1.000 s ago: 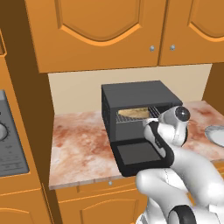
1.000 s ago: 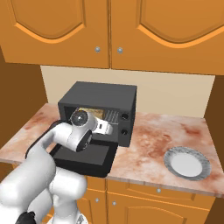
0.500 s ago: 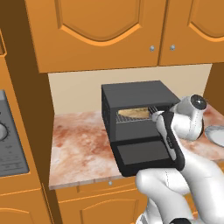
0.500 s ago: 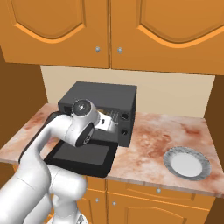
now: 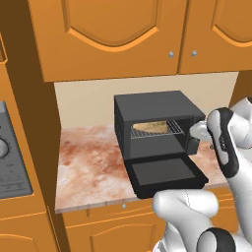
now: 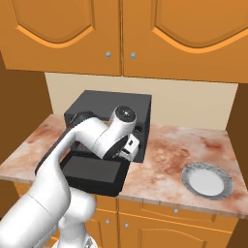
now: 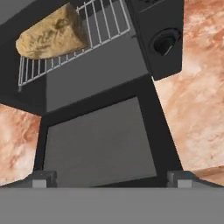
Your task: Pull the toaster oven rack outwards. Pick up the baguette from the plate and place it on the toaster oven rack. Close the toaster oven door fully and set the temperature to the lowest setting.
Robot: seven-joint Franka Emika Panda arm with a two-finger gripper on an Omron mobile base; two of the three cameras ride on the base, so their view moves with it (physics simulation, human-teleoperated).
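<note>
Hovering spread and empty by the oven's point(image 5: 157, 123) right front, the gripper point(image 5: 196, 140) is clear of the baguette point(image 5: 150, 127) on the rack point(image 7: 94, 26), so next comes lifting the lowered door point(image 5: 165, 173) shut.

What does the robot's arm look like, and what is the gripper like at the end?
The arm is glossy white and rounded, with dark grey bands at its joints and a round dark cap on one joint. The gripper has two small dark grey finger tips. No cables show.
</note>
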